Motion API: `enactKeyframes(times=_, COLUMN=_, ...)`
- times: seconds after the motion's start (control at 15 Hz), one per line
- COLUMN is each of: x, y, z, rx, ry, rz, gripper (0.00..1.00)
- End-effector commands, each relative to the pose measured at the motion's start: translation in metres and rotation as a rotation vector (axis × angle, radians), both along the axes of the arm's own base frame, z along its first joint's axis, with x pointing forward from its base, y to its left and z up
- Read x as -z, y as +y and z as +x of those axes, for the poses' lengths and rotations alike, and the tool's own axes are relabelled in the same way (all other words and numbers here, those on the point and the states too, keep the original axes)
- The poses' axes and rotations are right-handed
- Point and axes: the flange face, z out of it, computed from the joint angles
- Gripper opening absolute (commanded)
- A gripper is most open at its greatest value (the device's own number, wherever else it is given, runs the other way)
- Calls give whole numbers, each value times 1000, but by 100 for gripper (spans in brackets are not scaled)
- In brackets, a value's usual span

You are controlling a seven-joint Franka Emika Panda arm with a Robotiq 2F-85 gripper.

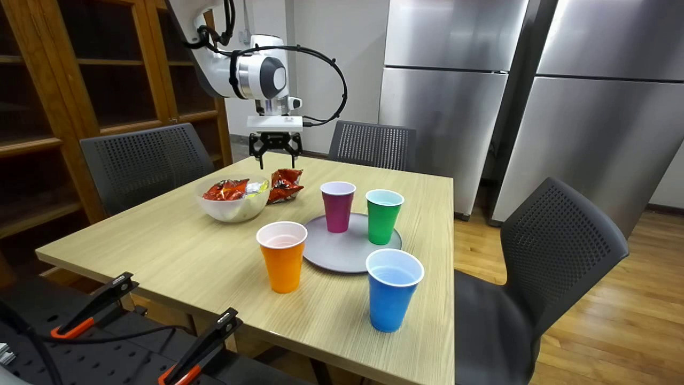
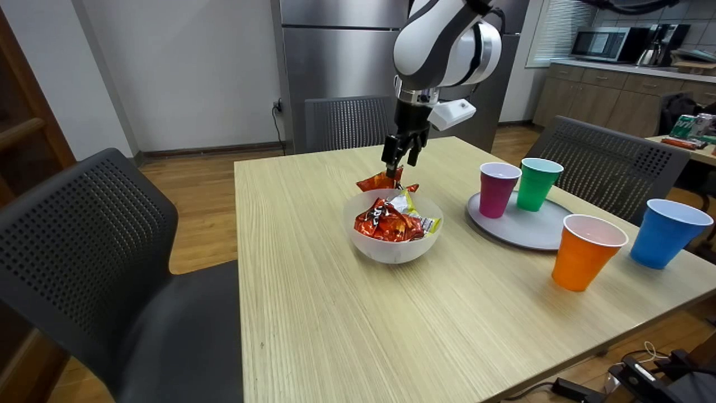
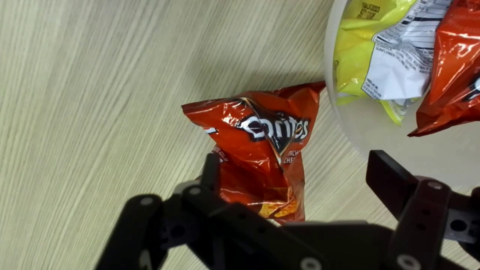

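Observation:
My gripper (image 1: pixel 277 164) is open and empty, pointing down above the table. It also shows in an exterior view (image 2: pixel 401 168) and in the wrist view (image 3: pixel 294 161). Below it a red Doritos bag (image 3: pixel 262 150) lies on the table, also visible in both exterior views (image 1: pixel 285 185) (image 2: pixel 380 181). In the wrist view the bag lies nearer the left finger, which covers part of its edge. A whitish bowl (image 1: pixel 232 212) (image 2: pixel 391 253) stands right beside the bag. It holds a red bag (image 2: pixel 386 224) (image 3: pixel 457 71) and a yellow and white bag (image 3: pixel 354 56).
A grey plate (image 1: pixel 342 259) bears a purple cup (image 1: pixel 337 211) and a green cup (image 1: pixel 382 222). An orange cup (image 1: pixel 283 264) and a blue cup (image 1: pixel 390 299) stand on the wooden table (image 2: pixel 313 313). Dark chairs (image 1: pixel 556 256) (image 2: pixel 95 235) surround it.

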Motion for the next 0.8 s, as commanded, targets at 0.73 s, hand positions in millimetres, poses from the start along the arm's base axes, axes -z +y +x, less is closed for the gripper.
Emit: enactKeyframes(times=0.73, x=0, y=1, z=3, rx=-3, ry=4, rz=0, gripper=100)
